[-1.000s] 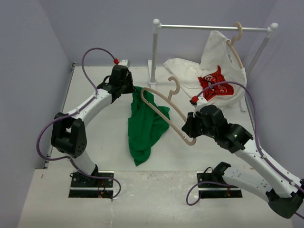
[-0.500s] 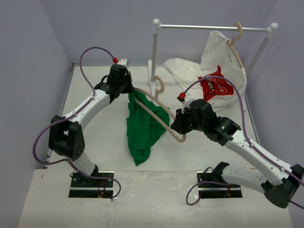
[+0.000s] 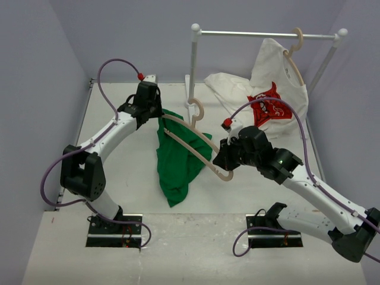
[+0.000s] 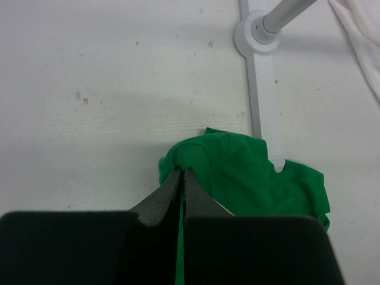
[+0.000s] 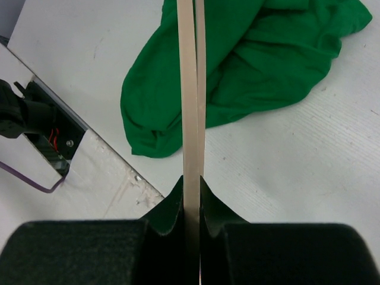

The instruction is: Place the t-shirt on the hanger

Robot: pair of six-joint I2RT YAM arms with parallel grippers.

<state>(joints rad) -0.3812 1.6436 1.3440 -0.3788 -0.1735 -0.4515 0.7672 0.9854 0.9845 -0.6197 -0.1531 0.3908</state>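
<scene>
The green t-shirt (image 3: 178,160) hangs from my left gripper (image 3: 155,114), which is shut on a fold of its cloth (image 4: 190,155) and holds it above the table. The lower part of the shirt lies bunched on the table (image 5: 237,83). My right gripper (image 3: 224,161) is shut on one end of the pale wooden hanger (image 3: 196,138). The hanger's far arm reaches into the shirt near my left gripper, and its hook (image 3: 196,110) points up. In the right wrist view the hanger (image 5: 191,95) runs straight out from the jaws over the shirt.
A white clothes rail (image 3: 261,34) stands at the back, its post (image 3: 192,65) and foot (image 4: 259,35) just behind the shirt. A white shirt with a red graphic (image 3: 270,89) hangs there on another hanger. Grey walls close in both sides.
My right gripper has carried the hanger to the left, and its far arm now sits inside the green shirt by my left gripper. The left gripper has shifted slightly.
</scene>
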